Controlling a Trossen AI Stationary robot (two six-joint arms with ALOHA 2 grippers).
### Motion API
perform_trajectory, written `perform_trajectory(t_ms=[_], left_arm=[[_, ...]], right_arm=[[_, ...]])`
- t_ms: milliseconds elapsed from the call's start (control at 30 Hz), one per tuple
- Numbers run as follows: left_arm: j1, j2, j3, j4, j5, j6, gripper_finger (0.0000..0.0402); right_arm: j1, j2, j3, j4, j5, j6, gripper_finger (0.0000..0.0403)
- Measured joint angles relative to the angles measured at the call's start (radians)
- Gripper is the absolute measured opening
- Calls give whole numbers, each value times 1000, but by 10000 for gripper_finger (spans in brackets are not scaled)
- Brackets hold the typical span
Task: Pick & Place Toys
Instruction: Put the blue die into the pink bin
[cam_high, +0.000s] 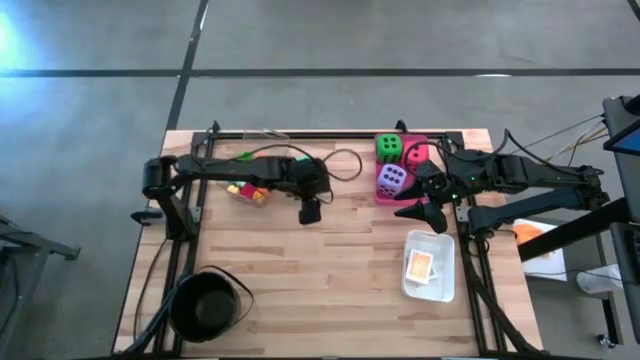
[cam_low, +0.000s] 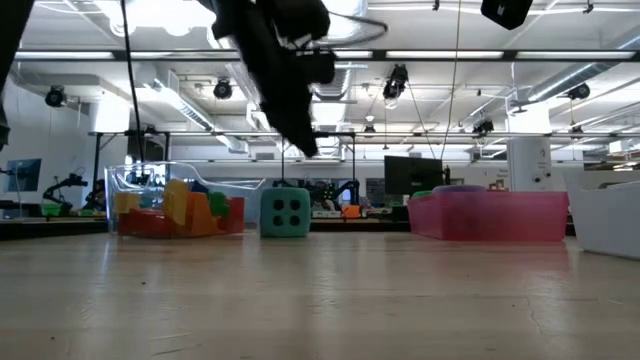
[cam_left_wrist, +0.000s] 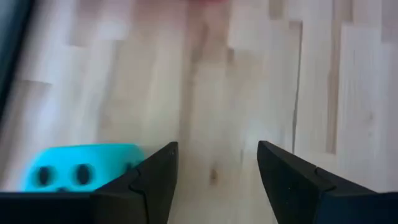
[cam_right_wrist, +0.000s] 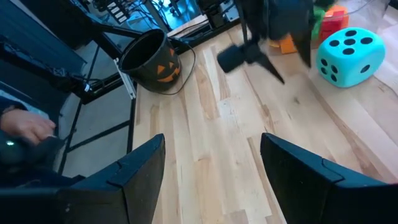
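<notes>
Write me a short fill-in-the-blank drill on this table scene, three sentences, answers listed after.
1. The green, purple and pink-red dice sit in the ____ tray.
2. The black pot has an orange ____ face on it.
3. The left gripper hangs above the table beside the ____ die, which rests on the wood.

Missing words: pink; pumpkin; teal

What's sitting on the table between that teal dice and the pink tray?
Nothing: in the low view, bare wooden table runs from the teal dice to the pink tray.
</notes>
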Motion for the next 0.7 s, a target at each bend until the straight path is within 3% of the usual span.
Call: perform_trajectory(t_ms=[67,200,433,567,700], left_arm=[[-9,-22,11,-1,-23,-3,221],[-11,-46,14,32,-169,-46,221],[34,0,11,20,-229,-43,234],[34,30,-4,27,-261,5,291],[38,60,-34,48,-425,41,371]], right_arm=[[0,0,0,0,0,0,256],[0,0,0,0,0,-1,256],[0,0,0,2,0,-3,256],[0,0,0,4,0,4,256],[1,0,0,7,-2,5,256]])
